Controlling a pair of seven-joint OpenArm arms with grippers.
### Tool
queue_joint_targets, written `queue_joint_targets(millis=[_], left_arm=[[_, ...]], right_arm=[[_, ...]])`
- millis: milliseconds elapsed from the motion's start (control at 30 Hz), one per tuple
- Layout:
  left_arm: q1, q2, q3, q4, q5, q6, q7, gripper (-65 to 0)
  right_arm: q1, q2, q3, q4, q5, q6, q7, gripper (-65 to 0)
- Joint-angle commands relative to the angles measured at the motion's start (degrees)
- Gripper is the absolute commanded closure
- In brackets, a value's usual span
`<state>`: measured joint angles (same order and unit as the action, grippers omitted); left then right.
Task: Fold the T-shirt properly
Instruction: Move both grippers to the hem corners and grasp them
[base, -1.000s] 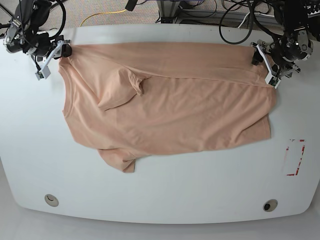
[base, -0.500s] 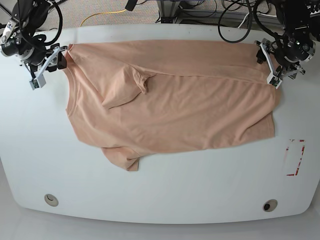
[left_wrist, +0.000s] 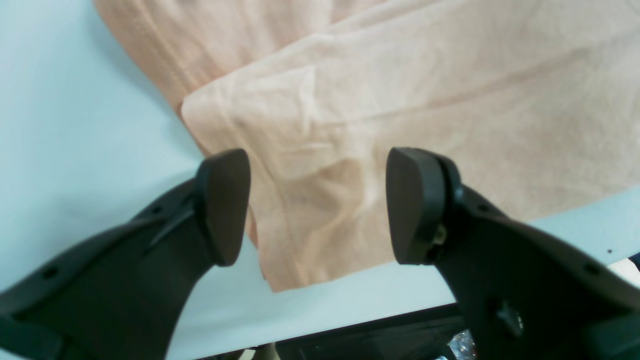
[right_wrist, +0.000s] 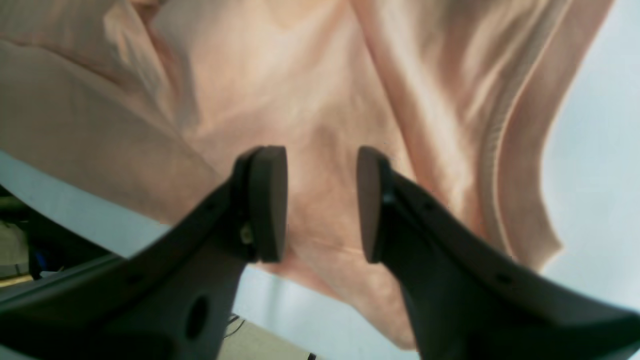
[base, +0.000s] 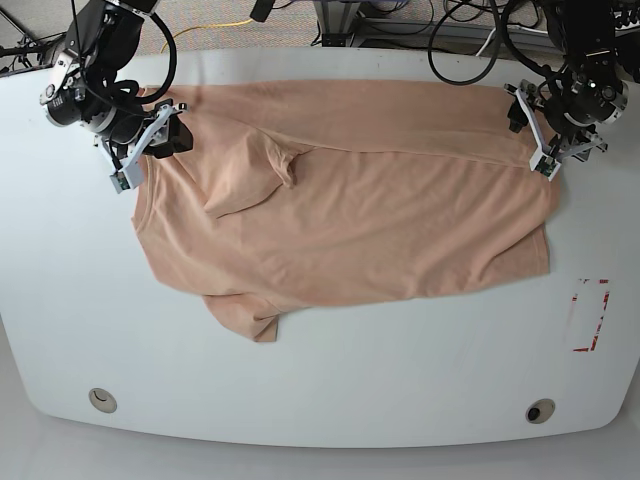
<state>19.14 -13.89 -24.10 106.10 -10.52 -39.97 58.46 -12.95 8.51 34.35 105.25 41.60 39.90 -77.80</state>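
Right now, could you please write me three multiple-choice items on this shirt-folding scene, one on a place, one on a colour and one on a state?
1. Where does the red-marked patch lie on the table in the base view?
A. By the right edge
B. By the left edge
C. Under the shirt's collar

2. What colour is the T-shirt?
A. Navy blue
B. Peach pink
C. Dark green

3. How do the fingers of the left gripper stand?
A. Clamped on a sleeve
B. Shut on nothing
C. Apart, with cloth showing between them

Answers:
1 A: the base view shows the patch near the table's right edge, clear of the shirt.
2 B: every view shows the cloth as peach pink.
3 C: the left wrist view shows a wide gap between the pads over the shirt's corner.
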Motion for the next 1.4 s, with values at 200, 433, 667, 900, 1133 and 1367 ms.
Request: queue_joint_targets(millis=[200,433,667,900,1133,1367], left_arm=[[0.25,-0.84,-0.3,-4.79,-0.16,-0.03,-0.74,-39.0],[3.77,-1.01,-0.39,-4.26,-0.25,-0.03,-0.65,-39.0],[9.04,-1.01,-0.39,-1.62,-0.33,-0.03,-0.65,-39.0],[10.01,-1.1,-1.35,0.49,-0.42,-0.03,-0.39,-39.0],[8.42,-1.19,-4.52,6.29,-0.51,-0.03,1.9,-39.0],[3.41,-1.19,-7.33,7.26,-0.42,-0.03,1.9,-39.0]], right_arm=[[0.16,0.15,-1.07,-3.41,-4.9,0.1,0.83,-21.6],[-2.92,0.5,-1.07,-3.49,-5.08,0.1,0.83,-21.6],[-7.14,1.9,-1.07,0.46,-5.08,0.1,0.83,-21.4],[-9.51,2.08,-0.63,7.32,-4.99,0.1,0.83,-21.6],[-5.2,2.08,-0.63,8.9,-5.08,0.1,0.66,-21.9],[3.59,2.08,-0.63,6.7,-5.6,0.1,0.57,-45.5]])
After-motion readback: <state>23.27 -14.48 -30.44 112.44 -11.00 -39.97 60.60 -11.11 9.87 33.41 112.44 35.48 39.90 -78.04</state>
